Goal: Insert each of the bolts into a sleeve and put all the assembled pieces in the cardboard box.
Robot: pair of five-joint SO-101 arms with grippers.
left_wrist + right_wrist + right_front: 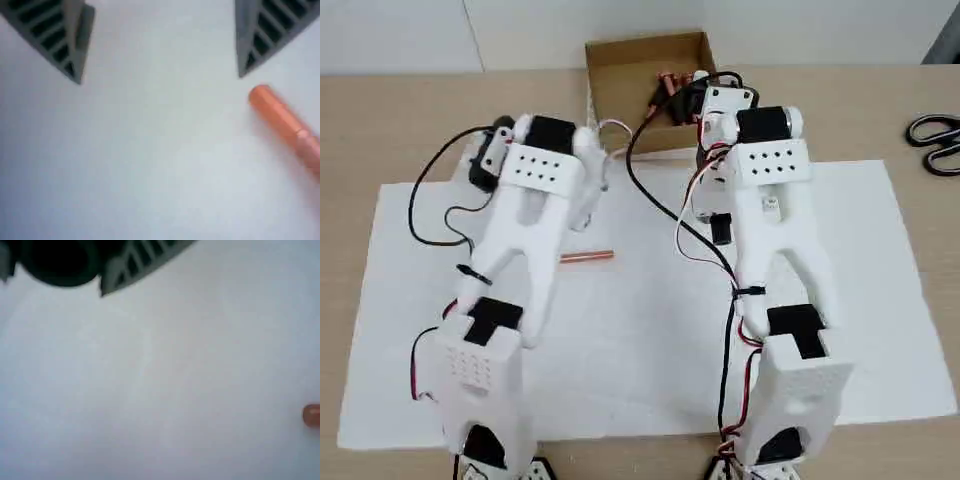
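A copper-coloured piece (587, 257) lies flat on the white paper (640, 340) between the two arms. In the left wrist view the same piece (287, 125) sits just beside one fingertip of my left gripper (159, 75), which hangs open low over the paper with nothing between its fingers. My right gripper (717, 222) hovers over bare paper to the right of the piece, mostly hidden under its own arm. The piece's end (312, 416) shows in the right wrist view. The cardboard box (610, 75) stands at the back and holds several copper-coloured pieces (665, 95).
Black scissors (938, 140) lie on the wooden table at the far right. Cables run from both arms across the paper and near the box's front edge. Open paper stretches in front of the piece, between the arm bases.
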